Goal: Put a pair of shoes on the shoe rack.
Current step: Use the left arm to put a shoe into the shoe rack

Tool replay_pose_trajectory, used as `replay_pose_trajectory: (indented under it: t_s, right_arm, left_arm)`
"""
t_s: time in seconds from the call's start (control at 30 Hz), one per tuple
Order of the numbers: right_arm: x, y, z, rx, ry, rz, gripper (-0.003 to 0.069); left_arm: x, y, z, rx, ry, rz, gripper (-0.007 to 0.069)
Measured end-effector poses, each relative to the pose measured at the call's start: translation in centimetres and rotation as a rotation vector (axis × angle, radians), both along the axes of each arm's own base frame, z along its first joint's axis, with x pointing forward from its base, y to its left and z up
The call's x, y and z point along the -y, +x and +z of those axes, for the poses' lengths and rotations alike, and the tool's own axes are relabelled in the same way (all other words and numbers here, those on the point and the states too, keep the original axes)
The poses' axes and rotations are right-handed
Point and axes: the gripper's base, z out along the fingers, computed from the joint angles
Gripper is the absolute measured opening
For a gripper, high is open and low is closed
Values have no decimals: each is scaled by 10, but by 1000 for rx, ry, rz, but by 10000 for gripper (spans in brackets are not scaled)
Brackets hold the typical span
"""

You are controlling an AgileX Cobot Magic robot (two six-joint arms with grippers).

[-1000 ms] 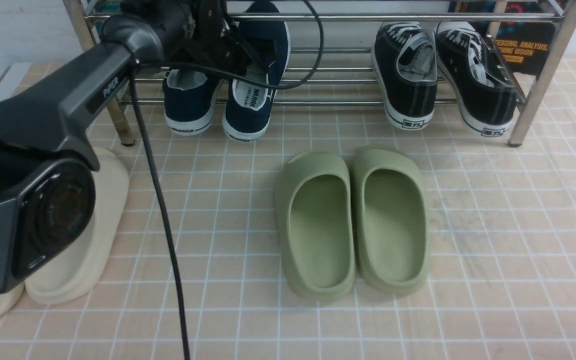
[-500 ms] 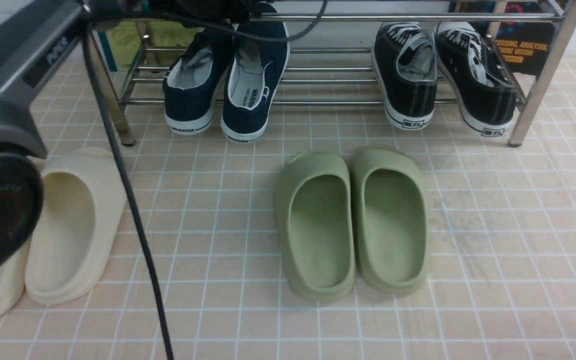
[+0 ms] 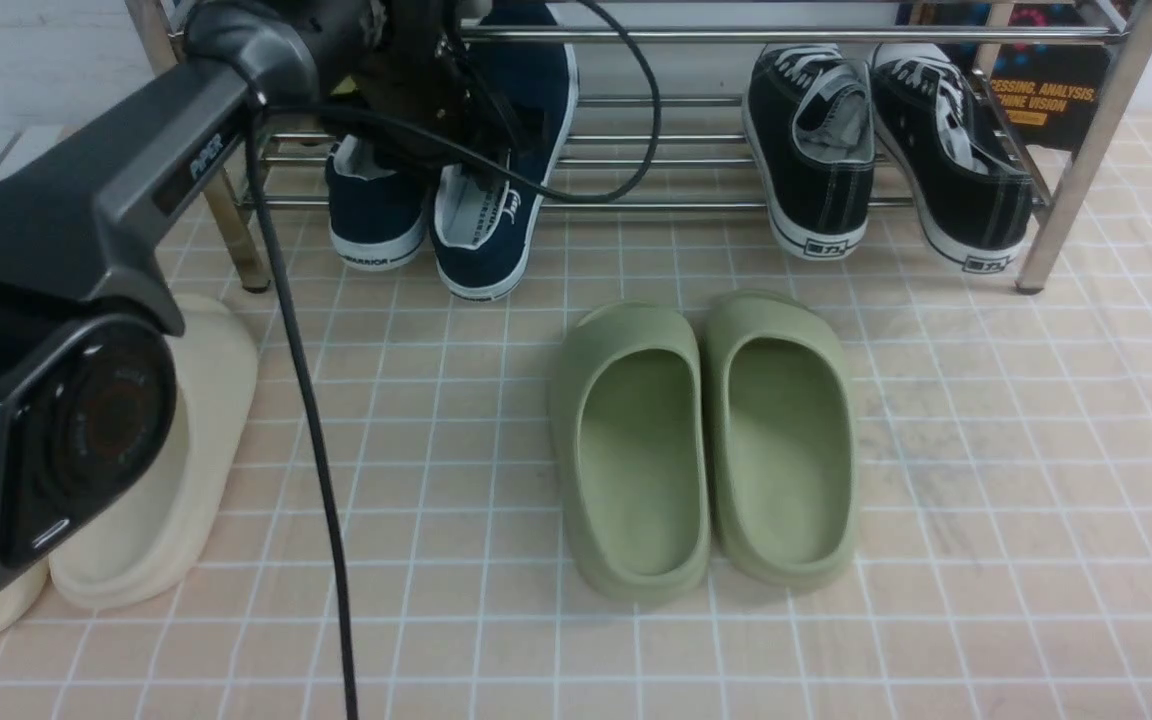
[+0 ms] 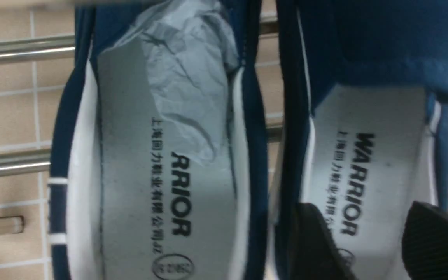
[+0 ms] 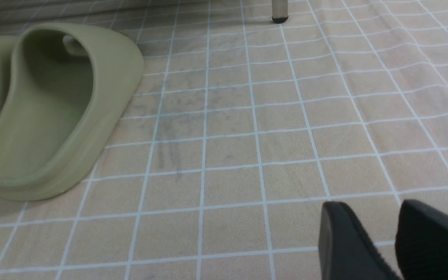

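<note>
Left gripper (image 4: 364, 237): jaws well apart, low over the insole (image 4: 368, 155) of the right-hand navy shoe (image 3: 488, 228); nothing clamped. I cannot tell whether a finger touches the shoe.
Right gripper (image 5: 379, 233): jaws a little apart, empty, above the tiled floor (image 5: 247, 136), right of the green clogs (image 5: 49, 109).
Pair of shoes (image 3: 381, 212): side by side at the left end of the bottom rails, toes far, heels jutting over the near rail.
Shoe rack (image 3: 726, 204): far side of the floor; black sneakers (image 3: 821, 160) at its right end.
</note>
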Motion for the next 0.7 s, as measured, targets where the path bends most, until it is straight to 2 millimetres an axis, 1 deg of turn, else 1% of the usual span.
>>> replay_pose_trajectory:
  t_s: [0.17,0.3,0.4,0.5,0.53,0.57,0.7]
  right_arm:
    - [0,0,0,0,0,0,239]
    - [0,0,0,0,0,0,239]
    - [0,0,0,0,0,0,239]
    - [0,0,0,0,0,0,239]
    - [0,0,0,0,0,0,239]
    - [0,0,0,0,0,0,239]
    - [0,0,0,0,0,0,239]
  left_arm:
    - [-2,5,-9,4,18,39,387]
    - [0,6,-15,2,18,51,367]
    - [2,9,-18,21,3,48,256]
    - [3,13,-16,55,-32,44,90]
    - [3,13,-16,57,-35,44,81]
    - [4,14,-12,71,-71,53,43]
    - [6,16,-4,96,-144,83,41]
